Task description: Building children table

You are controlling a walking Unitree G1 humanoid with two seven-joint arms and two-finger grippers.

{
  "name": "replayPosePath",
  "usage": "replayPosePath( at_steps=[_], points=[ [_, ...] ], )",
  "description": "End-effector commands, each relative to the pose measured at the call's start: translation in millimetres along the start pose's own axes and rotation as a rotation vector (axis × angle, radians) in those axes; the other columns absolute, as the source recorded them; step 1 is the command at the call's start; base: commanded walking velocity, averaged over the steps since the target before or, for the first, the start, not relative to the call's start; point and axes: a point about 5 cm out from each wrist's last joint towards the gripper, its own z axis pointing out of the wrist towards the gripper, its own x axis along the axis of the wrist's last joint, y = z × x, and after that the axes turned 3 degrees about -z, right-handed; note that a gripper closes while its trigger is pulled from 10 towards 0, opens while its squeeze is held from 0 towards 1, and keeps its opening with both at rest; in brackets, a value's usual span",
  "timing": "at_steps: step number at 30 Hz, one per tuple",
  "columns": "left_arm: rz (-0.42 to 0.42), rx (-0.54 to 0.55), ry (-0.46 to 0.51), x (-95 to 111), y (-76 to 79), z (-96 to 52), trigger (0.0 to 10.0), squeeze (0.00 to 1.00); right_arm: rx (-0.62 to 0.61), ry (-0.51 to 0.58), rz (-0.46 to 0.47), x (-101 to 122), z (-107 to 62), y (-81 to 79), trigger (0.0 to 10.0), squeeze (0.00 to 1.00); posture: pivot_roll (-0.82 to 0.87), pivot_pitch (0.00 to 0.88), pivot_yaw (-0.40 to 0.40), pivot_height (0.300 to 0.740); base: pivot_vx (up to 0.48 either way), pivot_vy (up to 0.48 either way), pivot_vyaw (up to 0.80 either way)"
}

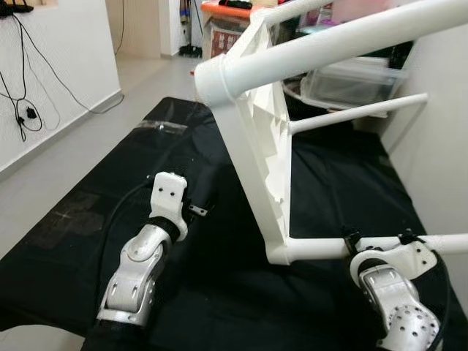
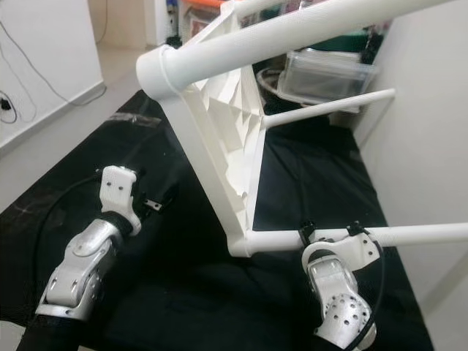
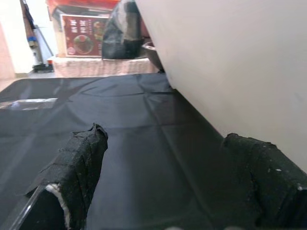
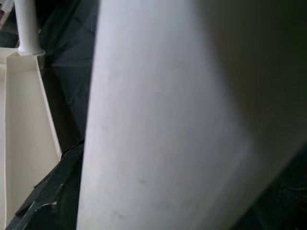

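Two silver arms are reaching over a black cloth (image 1: 88,219) that is covering a table, seen from the left eye. Lying on its side near the cloth's right edge is a white table frame (image 1: 267,157); its ribbed underside is facing away from the left arm, one thick leg (image 1: 322,47) is running up toward the top right, a thin rod (image 1: 358,112) is crossing behind, and a lower leg (image 1: 365,247) is stretching level toward the right wall. Left gripper (image 1: 191,210) is hovering low over the middle of the cloth, just beside the frame but apart from it. Right gripper (image 1: 376,240) is sitting on the lower leg, its black fingers wrapping the tube close to the frame's bottom corner. Right eye view is showing the same layout: right gripper (image 2: 327,232) pinching the lower leg (image 2: 409,234), clear storage bins (image 2: 329,77) sitting beyond the cloth's far edge. Left wrist view is looking along two black fingers (image 3: 76,167) spread wide, nothing between them but cloth (image 3: 139,143), with a white flat face of the frame (image 3: 230,62) rising just beside one finger and a red box (image 3: 84,40) standing past the far edge. Right wrist view is showing the white tube (image 4: 158,120) blurred and very near, with a black finger (image 4: 48,196) pressing against it and the frame's panel (image 4: 24,124) alongside.
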Motion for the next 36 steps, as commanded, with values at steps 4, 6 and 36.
replayPosePath(
  at_steps=[4,6,36],
  points=[
    [0.016,-0.018,0.004,0.4,2.9,2.9,10.0,0.0,-0.211,-0.198,0.051,-47.5,2.2,34.2,10.0,0.84,0.1,0.0,-0.103,0.74,0.0,0.0,0.0],
    [0.017,-0.019,0.004,0.0,2.4,3.1,10.0,0.0,-0.244,-0.172,0.063,-41.7,-1.1,38.4,10.0,0.22,0.09,0.0,-0.103,0.74,0.0,0.0,0.0],
    [0.044,-0.033,0.011,1.3,-2.0,7.5,10.0,0.0,-0.441,0.058,0.009,8.5,-26.3,78.8,10.0,0.22,0.07,0.0,-0.096,0.74,0.0,0.0,0.0]
  ],
)
